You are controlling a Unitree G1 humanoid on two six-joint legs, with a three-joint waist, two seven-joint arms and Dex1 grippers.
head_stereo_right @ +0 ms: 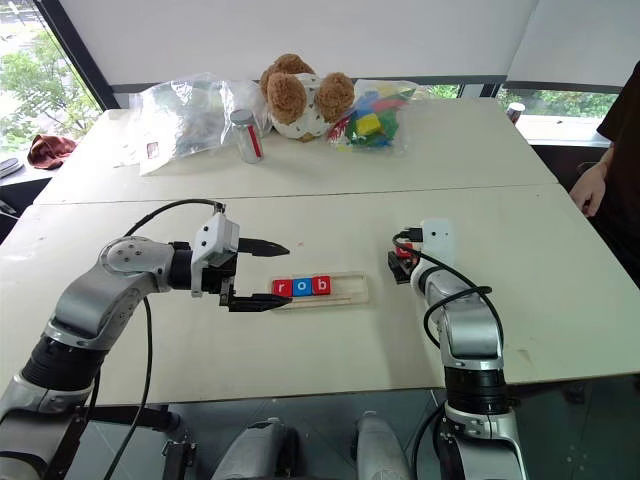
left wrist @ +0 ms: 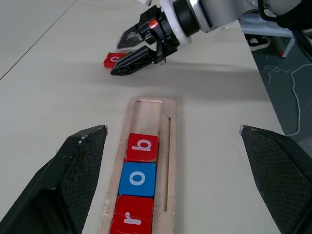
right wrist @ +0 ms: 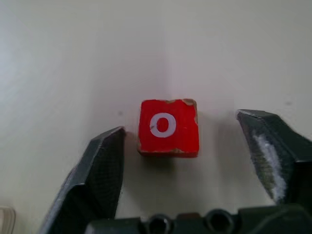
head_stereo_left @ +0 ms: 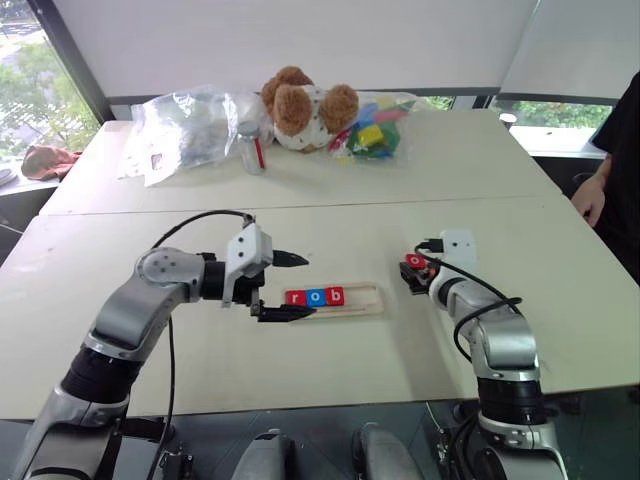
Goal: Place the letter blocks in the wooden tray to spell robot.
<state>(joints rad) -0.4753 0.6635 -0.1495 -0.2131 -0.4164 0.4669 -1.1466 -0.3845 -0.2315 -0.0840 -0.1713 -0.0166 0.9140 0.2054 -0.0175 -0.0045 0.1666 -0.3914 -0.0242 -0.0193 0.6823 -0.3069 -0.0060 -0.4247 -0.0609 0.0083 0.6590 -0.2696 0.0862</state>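
1. Nearest the camera, the left gripper (head_stereo_left: pixel 283 287) is seen hovering at the left end of the wooden tray (head_stereo_left: pixel 367 290); its two black fingers are spread wide, one above the other, and nothing is held between them.
2. The table (head_stereo_left: pixel 330 215) is pale and wide, with a seam running across it behind the arms.
3. Along the far edge, a crumpled clear plastic bag (head_stereo_left: pixel 185 128), a brown teddy bear (head_stereo_left: pixel 305 106) and a clear bag of multicoloured toy blocks (head_stereo_left: pixel 372 130) are laid out, with a small jar (head_stereo_left: pixel 250 148) standing in front of them; no label on the jar can be read.
4. A person's hand (head_stereo_left: pixel 592 195) is seen at the right edge of the table.
5. The wooden tray lies flat between the two grippers, its long side running left to right.
6. Three letter blocks are set in its left part, touching one another: a red "r" (left wrist: pixel 133 219), a blue "o" (left wrist: pixel 138 179) and a red "b" (left wrist: pixel 143 146). The right part of the tray is bare.
7. The right gripper (right wrist: pixel 195 165) is lowered to the table, well right of the tray; its fingers are partly open and stand on either side of a red block (right wrist: pixel 168 126) marked "o", with a gap at each side, so the block is not gripped.
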